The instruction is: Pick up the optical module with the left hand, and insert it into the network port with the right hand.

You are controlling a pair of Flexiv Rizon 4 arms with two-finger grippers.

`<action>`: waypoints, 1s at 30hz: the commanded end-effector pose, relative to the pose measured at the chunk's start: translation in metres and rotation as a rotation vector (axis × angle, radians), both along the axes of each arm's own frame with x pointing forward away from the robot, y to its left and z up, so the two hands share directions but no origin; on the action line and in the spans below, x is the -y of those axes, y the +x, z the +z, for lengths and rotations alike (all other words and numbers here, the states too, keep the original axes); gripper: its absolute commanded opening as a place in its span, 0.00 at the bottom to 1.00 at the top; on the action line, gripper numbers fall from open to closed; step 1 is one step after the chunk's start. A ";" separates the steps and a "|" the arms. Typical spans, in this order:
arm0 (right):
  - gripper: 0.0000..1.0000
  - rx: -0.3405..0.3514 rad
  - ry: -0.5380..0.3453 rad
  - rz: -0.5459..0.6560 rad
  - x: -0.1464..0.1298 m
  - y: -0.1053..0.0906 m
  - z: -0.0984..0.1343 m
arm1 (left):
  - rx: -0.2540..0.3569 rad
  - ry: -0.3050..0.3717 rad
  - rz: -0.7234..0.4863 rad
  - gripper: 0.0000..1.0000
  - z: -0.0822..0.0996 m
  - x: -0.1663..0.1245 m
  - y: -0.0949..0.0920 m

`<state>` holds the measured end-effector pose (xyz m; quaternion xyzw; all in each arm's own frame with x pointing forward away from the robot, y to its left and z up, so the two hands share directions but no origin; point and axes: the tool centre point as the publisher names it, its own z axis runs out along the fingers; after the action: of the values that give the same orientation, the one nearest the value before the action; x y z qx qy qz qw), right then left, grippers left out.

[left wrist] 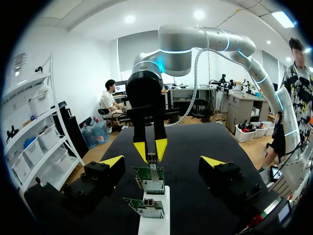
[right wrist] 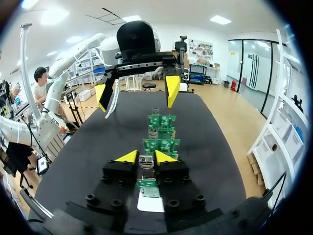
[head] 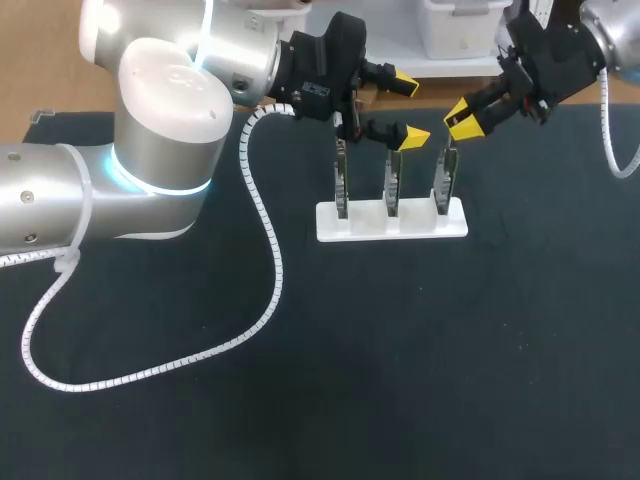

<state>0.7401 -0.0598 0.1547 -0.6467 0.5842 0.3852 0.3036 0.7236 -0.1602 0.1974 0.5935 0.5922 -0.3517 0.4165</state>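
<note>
Pinching optical module [right wrist: 146, 165], right gripper [right wrist: 145, 156], wrist views only; left gripper [left wrist: 162, 161] spread

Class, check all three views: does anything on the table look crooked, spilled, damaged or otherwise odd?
Nothing stands out. The three green circuit boards stand upright, evenly spaced in the white slotted holder. The right gripper is shut on a small silver optical module at the end board; the left gripper hangs open, empty.

Robotics lab: left arm [head: 160, 120], right arm [head: 610, 25] over dark table [head: 400, 380]; circuit boards [head: 393, 185] upright in white rack [head: 392, 222].
</note>
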 end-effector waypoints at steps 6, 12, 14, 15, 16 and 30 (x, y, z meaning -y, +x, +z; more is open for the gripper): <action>1.00 0.000 0.026 0.026 0.000 0.000 0.010 | -0.004 0.007 0.001 1.00 0.001 0.001 0.001; 1.00 0.007 0.054 0.025 -0.001 0.004 0.022 | -0.004 0.007 0.001 1.00 0.001 0.001 0.001; 0.56 0.015 0.077 0.025 0.000 0.005 0.025 | -0.004 0.007 0.001 1.00 0.001 0.001 0.001; 0.31 0.015 0.080 0.021 0.000 0.006 0.026 | -0.004 0.007 0.001 1.00 0.001 0.001 0.001; 0.00 0.022 0.100 0.021 0.001 0.007 0.027 | -0.004 0.007 0.001 1.00 0.001 0.001 0.001; 0.00 0.026 0.093 0.022 0.001 0.007 0.027 | -0.004 0.007 0.001 1.00 0.001 0.001 0.001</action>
<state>0.7463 -0.0613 0.1825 -0.6430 0.5553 0.4063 0.3364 0.7237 -0.1602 0.1973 0.5935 0.5921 -0.3517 0.4165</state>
